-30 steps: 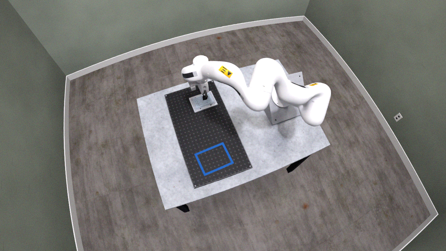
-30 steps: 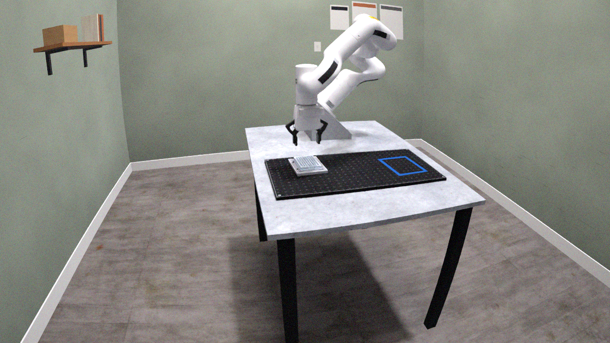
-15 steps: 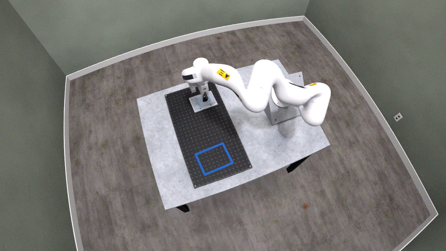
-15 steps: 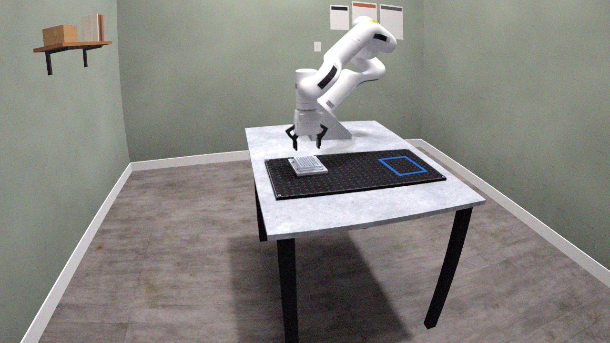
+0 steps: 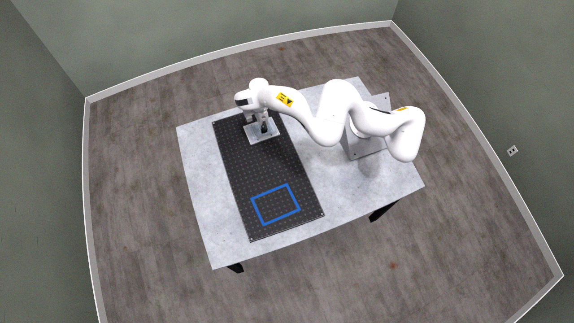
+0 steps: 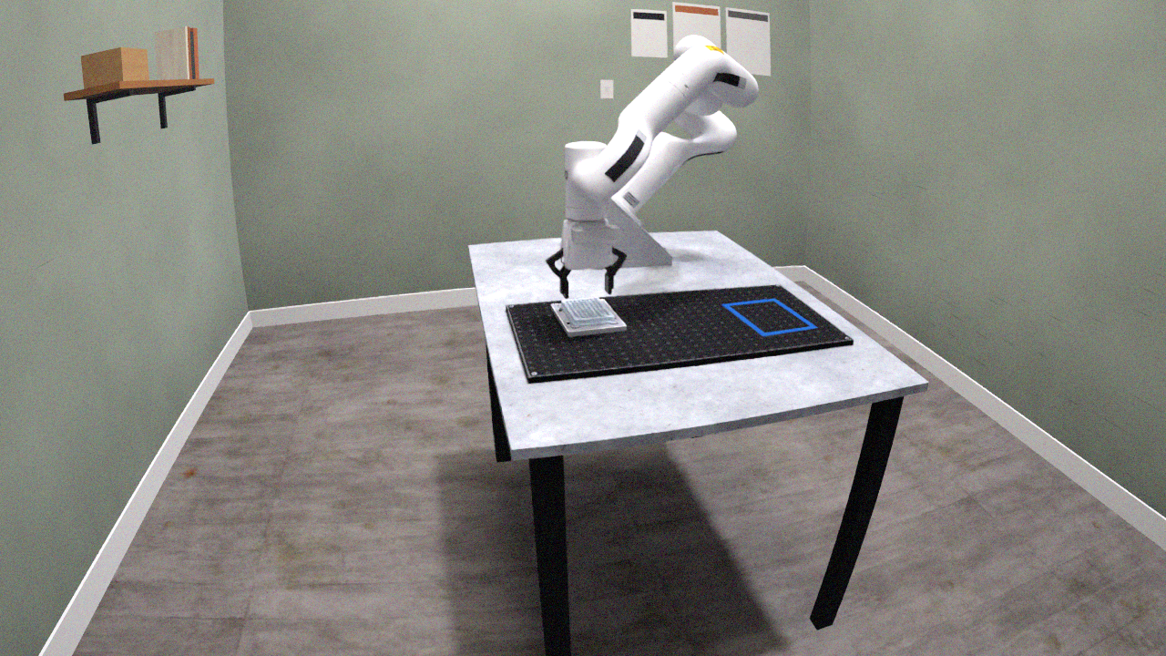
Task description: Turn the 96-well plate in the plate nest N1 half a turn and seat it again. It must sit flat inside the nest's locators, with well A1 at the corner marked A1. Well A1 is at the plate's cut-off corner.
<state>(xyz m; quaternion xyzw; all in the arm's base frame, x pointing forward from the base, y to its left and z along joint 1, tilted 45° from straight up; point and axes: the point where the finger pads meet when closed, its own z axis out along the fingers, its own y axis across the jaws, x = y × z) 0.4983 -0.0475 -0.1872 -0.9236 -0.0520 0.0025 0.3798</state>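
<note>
The clear 96-well plate (image 5: 256,133) (image 6: 587,310) lies flat in the pale grey plate nest N1 (image 5: 256,141) (image 6: 598,326), at one end of the black perforated board (image 5: 264,172) (image 6: 676,338). My gripper (image 5: 260,126) (image 6: 586,289) is open and empty. It points straight down and hangs a short way above the plate, its fingers spread over it and touching nothing. The plate's cut-off corner and the A1 mark are too small to make out. In the overhead view the wrist hides part of the nest's far side.
A blue rectangle outline (image 5: 268,191) (image 6: 786,330) is marked at the board's other end. The board lies on a white table (image 5: 200,160) (image 6: 652,399). The arm's grey base pedestal (image 5: 361,146) stands at the table's back edge.
</note>
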